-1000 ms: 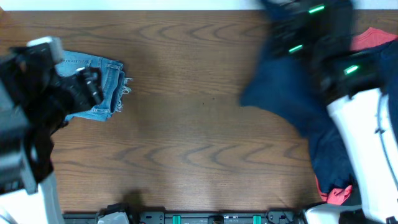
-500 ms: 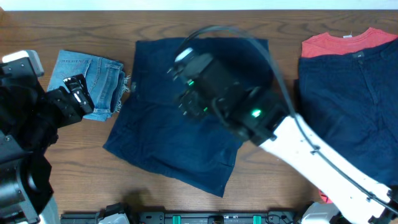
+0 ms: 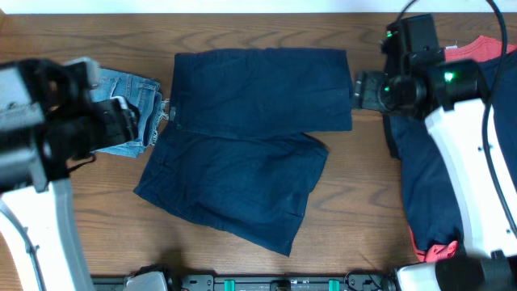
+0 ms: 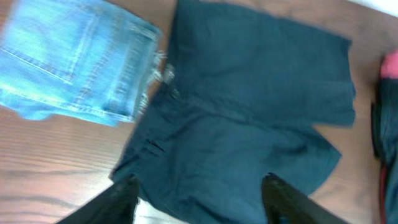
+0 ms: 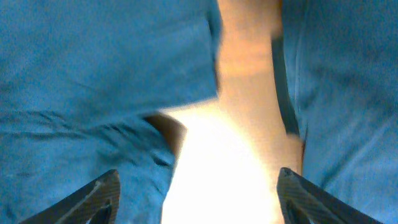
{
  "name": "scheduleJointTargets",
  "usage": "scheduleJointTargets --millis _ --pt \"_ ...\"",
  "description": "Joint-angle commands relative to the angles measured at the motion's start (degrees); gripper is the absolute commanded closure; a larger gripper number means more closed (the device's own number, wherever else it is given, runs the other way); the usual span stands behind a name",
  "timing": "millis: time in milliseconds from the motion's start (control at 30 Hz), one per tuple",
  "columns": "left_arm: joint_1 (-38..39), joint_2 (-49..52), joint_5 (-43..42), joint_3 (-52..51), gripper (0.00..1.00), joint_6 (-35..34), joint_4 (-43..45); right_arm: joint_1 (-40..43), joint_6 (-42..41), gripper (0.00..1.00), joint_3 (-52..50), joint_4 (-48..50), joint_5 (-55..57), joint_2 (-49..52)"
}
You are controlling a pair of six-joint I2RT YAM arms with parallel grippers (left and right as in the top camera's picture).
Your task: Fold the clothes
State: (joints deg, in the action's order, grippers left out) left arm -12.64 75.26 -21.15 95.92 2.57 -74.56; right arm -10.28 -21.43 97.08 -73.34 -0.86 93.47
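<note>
The left gripper point(image 4: 202, 205) is spread wide with nothing between its fingers. In the left wrist view its two dark fingertips point(image 4: 124, 199) show at the bottom edge, above the navy shorts point(image 4: 249, 124). In the overhead view this gripper point(image 3: 121, 121) sits at the left of the frame, over the near edge of the folded denim shorts point(image 3: 133, 109).

The right gripper point(image 5: 202, 199) is also wide open and empty. Its wrist view is blurred, but a bare strip of tabletop point(image 5: 249, 81) shows between the fingers, with dark blue cloth on either side. From overhead, the right gripper point(image 3: 361, 89) is at the upper right, just beside the right-hand edge of the navy shorts' upper leg; I cannot tell whether it touches the cloth.

The navy shorts point(image 3: 250, 145) lie spread flat in the middle of the tabletop point(image 3: 355, 202). The waistband is at the left, close to the denim shorts. One leg runs straight across the upper centre and the other angles toward the lower centre.

At the right edge of the frame lies a pile of clothes: a dark navy garment point(image 3: 428, 186) over a red garment point(image 3: 485, 44).
</note>
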Motion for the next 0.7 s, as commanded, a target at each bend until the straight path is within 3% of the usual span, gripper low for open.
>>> scheduleJointTargets --millis 0,100,300,333,433,533,567,600,667 --pt "4.42 3.21 -1.29 0.31 0.43 0.87 -0.63 1.66 3.82 0.26 -0.17 -2.49 -7.96 6.08" --pt "8.17 6.45 2.27 -0.37 0.54 0.55 -1.38 1.25 8.33 0.29 -0.46 -4.24 -12.9 11.1" --pt "11.39 11.65 5.62 -1.36 0.54 -0.7 -3.45 -3.32 11.43 0.24 -3.69 -5.97 -15.02 19.56" --pt "11.52 12.2 5.62 -1.6 0.53 -0.68 -3.48 -4.39 12.17 0.22 -4.81 -5.42 -15.8 20.5" --pt "11.5 13.9 5.64 -2.38 0.37 -0.66 -3.56 -8.04 14.75 0.2 -8.81 -1.97 -18.64 22.86" --pt "11.5 15.89 5.84 -2.82 0.32 -0.63 -3.39 -11.5 15.1 0.19 -12.66 3.43 -20.2 23.28" --pt "11.5 16.59 5.86 -2.82 0.32 -0.63 -3.39 -12.37 15.06 0.29 -13.42 4.68 -20.17 23.28" --pt "11.5 17.29 5.86 -2.82 0.32 -0.63 -3.37 -13.22 14.71 0.56 -13.81 5.38 -20.13 23.28" --pt "11.5 18.93 5.84 -2.84 0.32 -0.63 -3.39 -14.19 14.62 0.83 -13.46 5.25 -19.8 23.15"
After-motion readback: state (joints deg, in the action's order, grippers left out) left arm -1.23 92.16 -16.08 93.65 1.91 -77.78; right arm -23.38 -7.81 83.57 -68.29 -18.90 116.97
